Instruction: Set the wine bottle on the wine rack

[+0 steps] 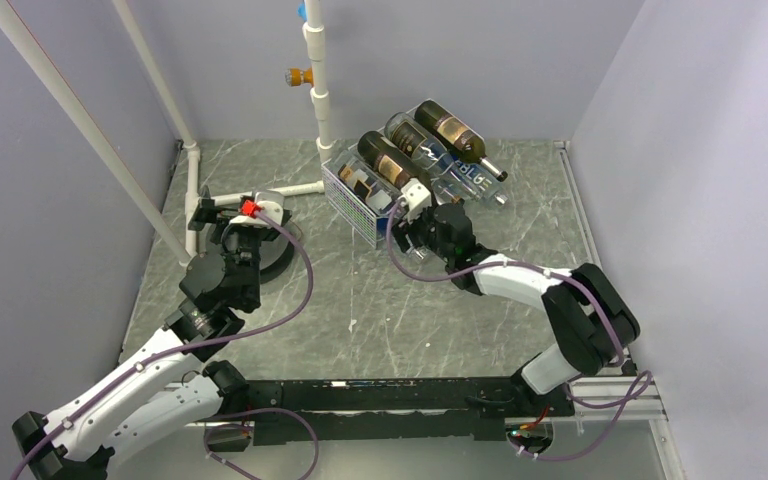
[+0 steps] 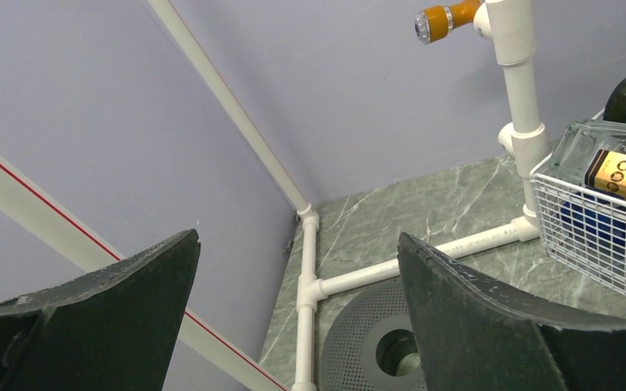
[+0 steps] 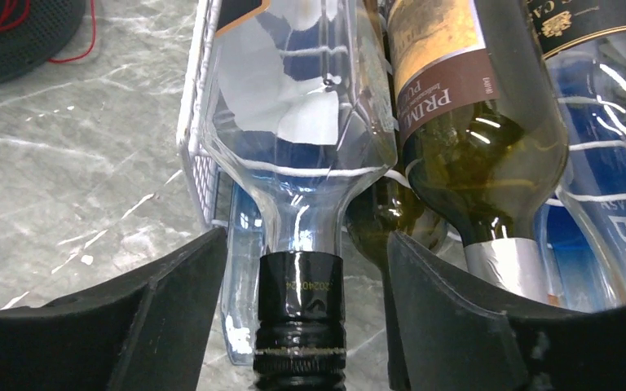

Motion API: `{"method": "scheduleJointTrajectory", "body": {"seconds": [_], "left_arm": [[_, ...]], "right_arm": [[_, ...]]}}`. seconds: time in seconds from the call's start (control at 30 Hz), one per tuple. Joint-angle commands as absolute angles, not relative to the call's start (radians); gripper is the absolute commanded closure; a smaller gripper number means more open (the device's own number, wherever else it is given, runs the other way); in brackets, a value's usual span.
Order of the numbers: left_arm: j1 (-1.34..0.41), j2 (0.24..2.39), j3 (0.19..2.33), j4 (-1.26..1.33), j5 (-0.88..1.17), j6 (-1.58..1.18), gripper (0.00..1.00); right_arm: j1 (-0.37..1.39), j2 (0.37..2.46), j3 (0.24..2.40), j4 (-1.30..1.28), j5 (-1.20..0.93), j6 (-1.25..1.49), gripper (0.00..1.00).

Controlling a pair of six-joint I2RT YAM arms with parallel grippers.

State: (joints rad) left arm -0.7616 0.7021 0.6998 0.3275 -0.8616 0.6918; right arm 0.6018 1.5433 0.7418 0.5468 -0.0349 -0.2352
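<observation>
The white wire wine rack (image 1: pixel 352 210) stands at the back middle of the table and holds several bottles. A clear wine bottle (image 3: pixel 301 98) with a black cap (image 3: pixel 299 318) lies in the rack's left cradle (image 3: pixel 196 138), neck pointing at me. My right gripper (image 3: pixel 306 244) is open, its fingers either side of the cap with a gap on each side; the top view shows it (image 1: pixel 407 215) at the rack's front. My left gripper (image 2: pixel 297 238) is open and empty, far left above a black spool (image 1: pixel 282 250).
A dark bottle with a brown label (image 3: pixel 465 106) and a clear blue-lettered bottle (image 1: pixel 460 180) lie beside the clear one. White pipe framing (image 1: pixel 318 100) with an orange fitting (image 2: pixel 440 20) stands to the left of the rack. The rack's corner (image 2: pixel 603 236) shows in the left wrist view.
</observation>
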Motion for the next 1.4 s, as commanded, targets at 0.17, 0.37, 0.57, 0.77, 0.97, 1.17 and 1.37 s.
{"method": "scheduleJointTrajectory", "body": {"seconds": [0.17,0.37,0.57,0.77,0.97,1.17,1.37], "left_arm": [[-0.756,0.691,0.721,0.335,-0.853,0.666,0.03],[-0.756,0.686,0.724,0.322,-0.849,0.653,0.03],[-0.756,0.675,0.753,0.261,-0.841,0.597,0.04],[-0.755,0.625,0.807,0.131,-0.8,0.483,0.02],[-0.755,0.596,0.871,0.012,-0.741,0.307,0.01],[-0.756,0.557,0.951,-0.199,-0.67,0.012,0.0],[-0.755,0.475,1.073,-0.335,-0.616,-0.174,0.0]], "right_arm": [[0.604,1.389,0.791,0.387,-0.026,-0.192,0.0],[0.607,1.242,0.788,0.259,0.017,-0.164,0.0],[0.612,1.057,0.815,0.15,0.162,-0.063,0.0],[0.612,0.945,0.978,-0.13,0.312,0.152,0.0],[0.612,0.823,1.072,-0.238,0.224,0.137,0.0],[0.612,0.728,1.117,-0.262,0.299,0.113,0.0],[0.611,0.646,1.152,-0.259,0.345,0.069,0.0]]}}
